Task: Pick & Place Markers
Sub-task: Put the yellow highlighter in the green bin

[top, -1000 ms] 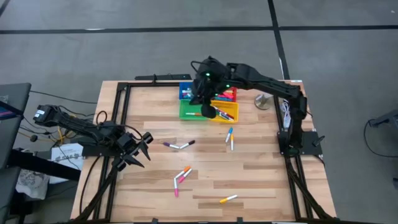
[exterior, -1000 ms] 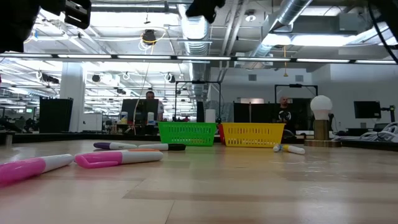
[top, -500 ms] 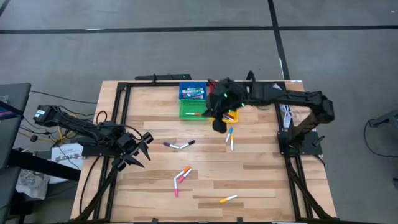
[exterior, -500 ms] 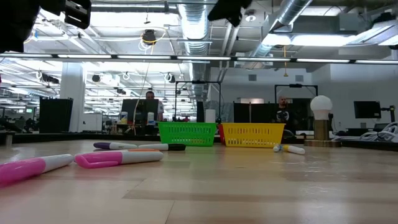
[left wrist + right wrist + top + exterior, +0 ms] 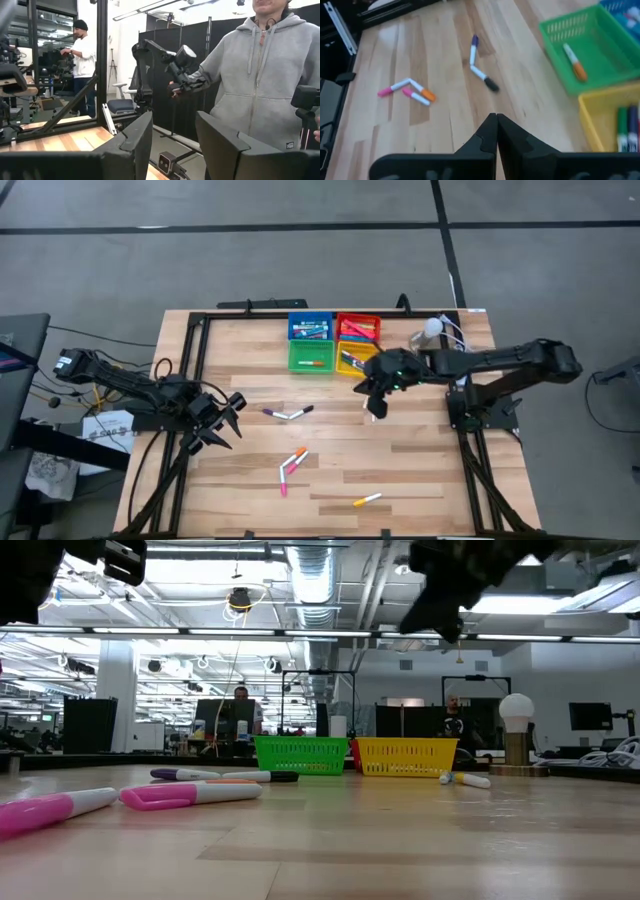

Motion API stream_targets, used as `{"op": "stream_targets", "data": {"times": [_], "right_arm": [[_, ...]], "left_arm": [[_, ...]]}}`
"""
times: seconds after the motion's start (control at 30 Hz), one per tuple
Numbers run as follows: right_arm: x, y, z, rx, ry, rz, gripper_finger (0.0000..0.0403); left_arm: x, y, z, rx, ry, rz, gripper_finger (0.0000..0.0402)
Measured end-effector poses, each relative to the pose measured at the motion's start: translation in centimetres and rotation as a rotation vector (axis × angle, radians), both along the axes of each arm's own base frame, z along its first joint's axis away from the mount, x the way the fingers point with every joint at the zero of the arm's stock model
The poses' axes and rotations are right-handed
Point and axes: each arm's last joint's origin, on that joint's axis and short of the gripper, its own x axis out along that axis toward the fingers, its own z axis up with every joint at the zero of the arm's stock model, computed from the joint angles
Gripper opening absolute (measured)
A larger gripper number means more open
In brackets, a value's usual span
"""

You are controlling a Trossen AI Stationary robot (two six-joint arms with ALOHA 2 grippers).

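Surface: pale butcher-block wooden table (image 5: 330, 470) with visible plank seams, edged by a black metal frame, standing on grey floor; the low view looks across it into a workshop with exposed ceiling ducts.

Left arm: left gripper (image 5: 222, 420) is held well above the table top at the table's left edge, its dark angular fingers partly spread with nothing between them. Its wrist view looks off the table at a person in a grey hooded sweatshirt (image 5: 260, 75).

Loose markers, thin plastic pens:
- purple-capped marker (image 5: 272, 413) and black-capped marker (image 5: 298, 413), tips meeting in a shallow V, near table centre.
- orange-capped marker (image 5: 296, 456) and pink-capped markers (image 5: 284, 480), clustered just below the V.
- yellow-capped marker (image 5: 367, 500), alone near the front edge.

Containers, four small square lattice-walled plastic baskets set together at the far edge:
- blue basket (image 5: 311, 326): several markers, colours not clear.
- green basket (image 5: 312, 357): one white-barrelled orange marker.
- red basket (image 5: 359, 326): several markers.
- yellow basket (image 5: 352, 360): several markers, partly covered by the right arm.

Right arm: right gripper (image 5: 377, 400) hovers just right of the yellow basket, its fingers pressed together, nothing held.
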Motion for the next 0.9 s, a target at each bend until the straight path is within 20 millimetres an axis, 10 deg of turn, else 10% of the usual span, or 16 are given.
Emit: {"op": "stream_targets", "data": {"times": [0.5, 0.9], "right_arm": [[-7.9, 0.5, -1.6, 0.421, 0.114, -0.379, 0.0], [-7.6, 1.1, -3.3, 0.829, 0.391, -0.568, 0.0]], "left_arm": [[0.0, 0.0, 0.0, 0.0, -0.001, 0.0, 0.015], [0.0, 0.0, 0.0, 0.0, -0.001, 0.0, 0.015]]}}
